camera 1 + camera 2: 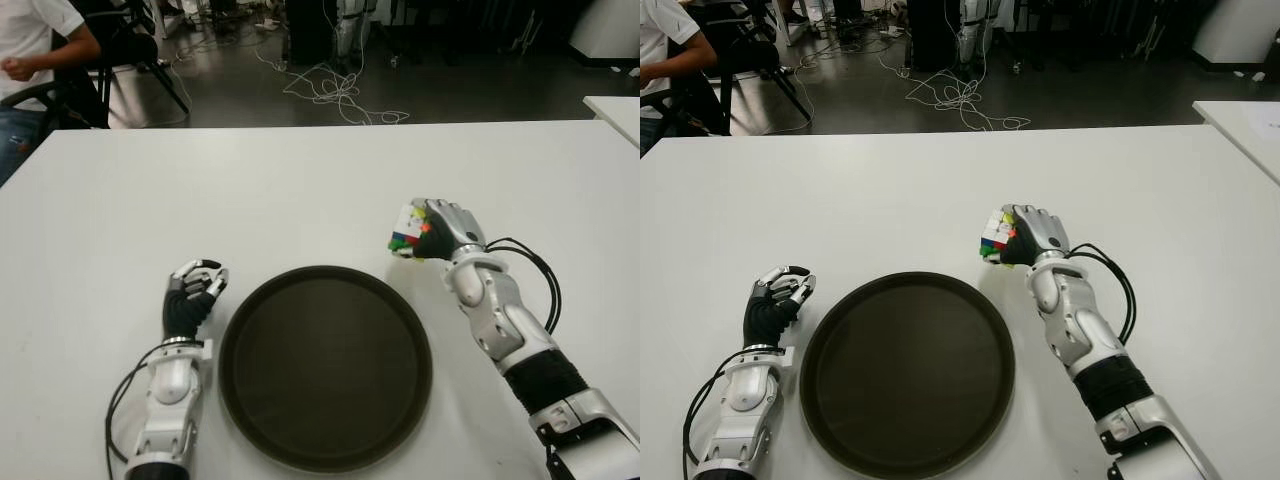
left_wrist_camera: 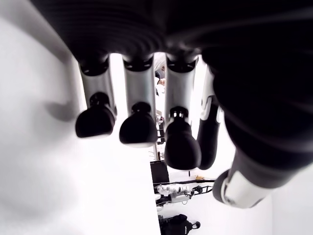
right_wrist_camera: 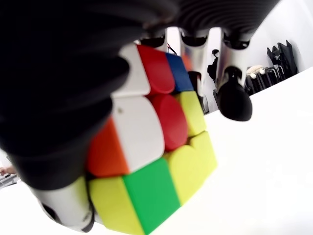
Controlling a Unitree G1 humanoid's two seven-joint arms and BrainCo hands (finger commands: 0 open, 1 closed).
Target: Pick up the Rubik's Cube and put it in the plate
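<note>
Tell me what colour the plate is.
Dark brown, nearly black plate, plain with no pattern; the left eye view shows it best.

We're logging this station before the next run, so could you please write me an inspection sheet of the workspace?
Surface: white table, bare apart from the job's things.
Job's things: Rubik's Cube held beyond the plate's right rim; dark round plate empty.
Clutter: nothing seen.
Hands: right hand shut on the cube; left hand left of the plate, fingers loosely curled, holding nothing.
Cables: black leads along both forearms; white cable on the floor.
Surroundings: seated person at far left; second table at right.
</note>
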